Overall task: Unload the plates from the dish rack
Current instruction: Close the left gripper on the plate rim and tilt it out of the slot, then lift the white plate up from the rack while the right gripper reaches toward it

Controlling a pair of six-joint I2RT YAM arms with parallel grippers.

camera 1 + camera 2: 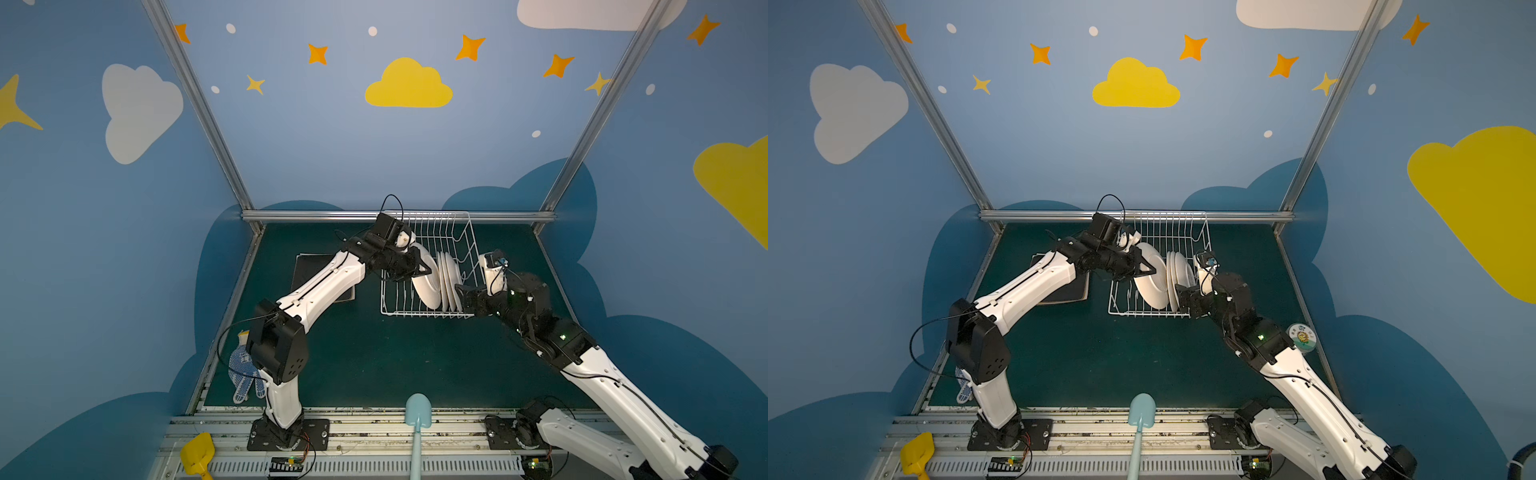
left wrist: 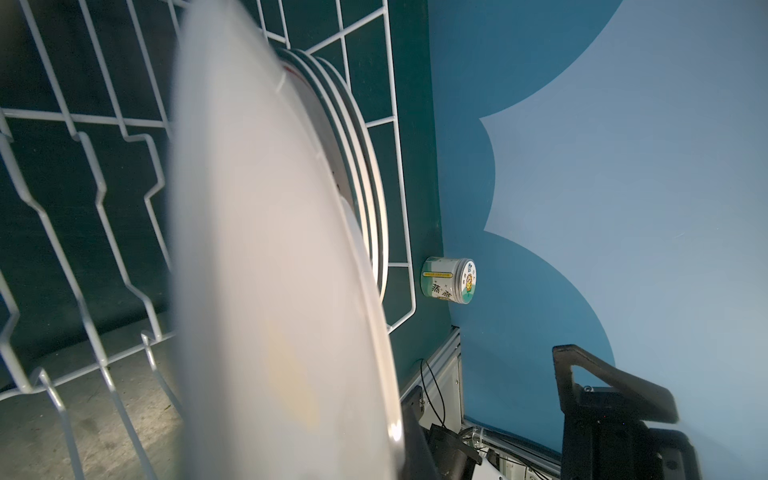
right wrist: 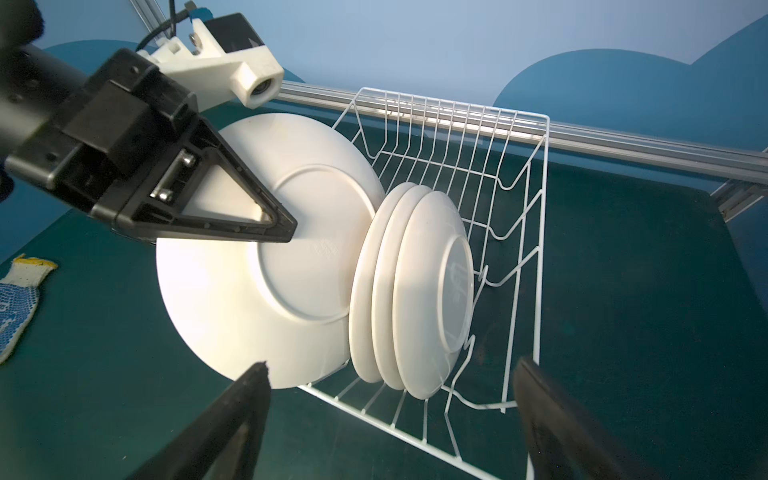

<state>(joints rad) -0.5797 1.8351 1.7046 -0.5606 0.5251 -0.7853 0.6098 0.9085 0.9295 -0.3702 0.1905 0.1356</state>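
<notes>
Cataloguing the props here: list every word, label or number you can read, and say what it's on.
Nothing reads for certain.
jar, label: two large Chinese characters, too blurred to read; the small print on the yellow band is unreadable.
large plate, underside: embossed mark, too faint.
nearest small plate, underside: embossed mark, blurred.
glove: blue print, unreadable.

A large white plate (image 3: 257, 316) leans tilted in the white wire rack (image 3: 539, 249), just beside smaller round white plates (image 3: 419, 299) standing on edge. A black square plate (image 1: 309, 268) lies flat on the counter (image 1: 374, 365), left of the rack.
</notes>
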